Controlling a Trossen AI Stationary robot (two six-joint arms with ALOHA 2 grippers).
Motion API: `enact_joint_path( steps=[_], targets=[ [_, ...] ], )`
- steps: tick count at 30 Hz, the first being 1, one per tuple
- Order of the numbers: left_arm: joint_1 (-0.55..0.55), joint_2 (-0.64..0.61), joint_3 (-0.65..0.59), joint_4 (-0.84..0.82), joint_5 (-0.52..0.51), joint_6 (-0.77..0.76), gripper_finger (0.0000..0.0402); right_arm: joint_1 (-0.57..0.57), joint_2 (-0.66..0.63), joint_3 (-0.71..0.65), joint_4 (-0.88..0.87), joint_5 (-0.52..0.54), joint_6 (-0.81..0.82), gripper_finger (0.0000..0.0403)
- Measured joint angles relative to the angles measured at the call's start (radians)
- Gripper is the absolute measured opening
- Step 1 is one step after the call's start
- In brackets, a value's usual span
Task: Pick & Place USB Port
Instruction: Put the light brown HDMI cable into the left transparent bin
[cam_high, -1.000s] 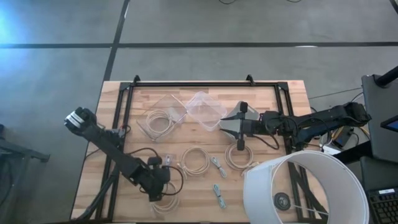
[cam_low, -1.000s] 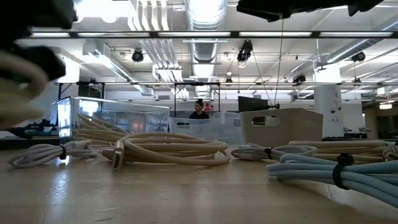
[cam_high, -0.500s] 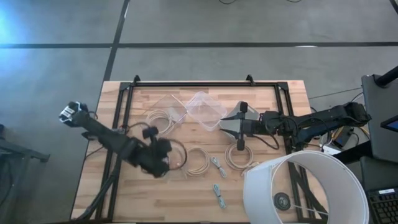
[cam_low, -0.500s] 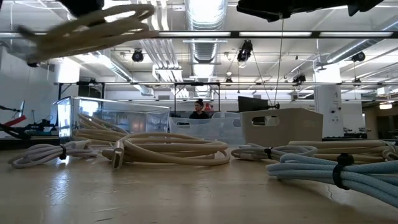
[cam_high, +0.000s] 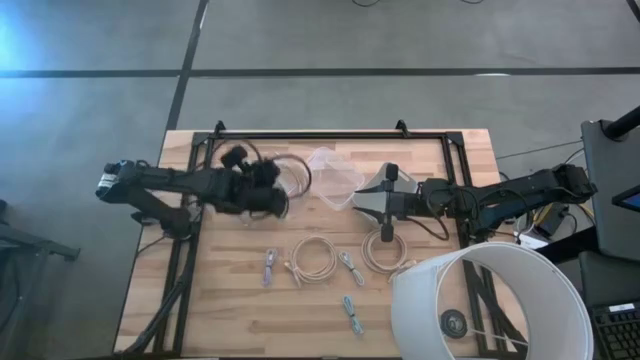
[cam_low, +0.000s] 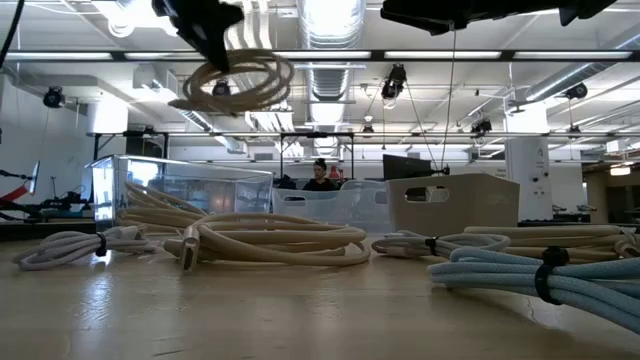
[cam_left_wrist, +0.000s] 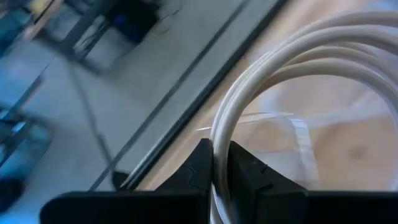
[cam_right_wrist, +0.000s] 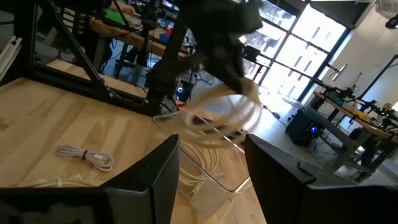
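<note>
My left gripper is shut on a cream cable coil and carries it in the air over the left clear container at the table's far side. In the low view the coil hangs high under the gripper. My right gripper waits open, just right of the second clear container. Its wrist view shows the wide-apart fingers and the left arm with the coil beyond. More cable coils lie flat on the table. My left gripper pinches the coil's strands between its two fingers. How many strands are in the pinch does not show. The coil is lifted clear of the table and its loops stand out beyond the fingertips, roughly level in the low view.
A second coil and small tied bundles lie on the near half. A black frame borders the far edge. A large white bucket stands at the near right corner. A person is in the room behind.
My left gripper, shut on the cream coil, has risen from the near left of the table and swung toward the far edge, ending over the clear containers. The coil has gone from table height to well above it.
</note>
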Motion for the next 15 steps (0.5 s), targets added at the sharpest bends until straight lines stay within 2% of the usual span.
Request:
enact_joint_path(
  steps=[8,15],
  targets=[
    [0.231,0.0,-0.134,0.017,-0.015,-0.1,0.003,0.0,0.0,0.0,0.0,0.0,-0.002,0.0178],
    [0.279,0.0,-0.294,0.187,0.005,-0.179,0.003,0.0,0.0,0.0,0.0,0.0,-0.019,0.0178]
  ],
)
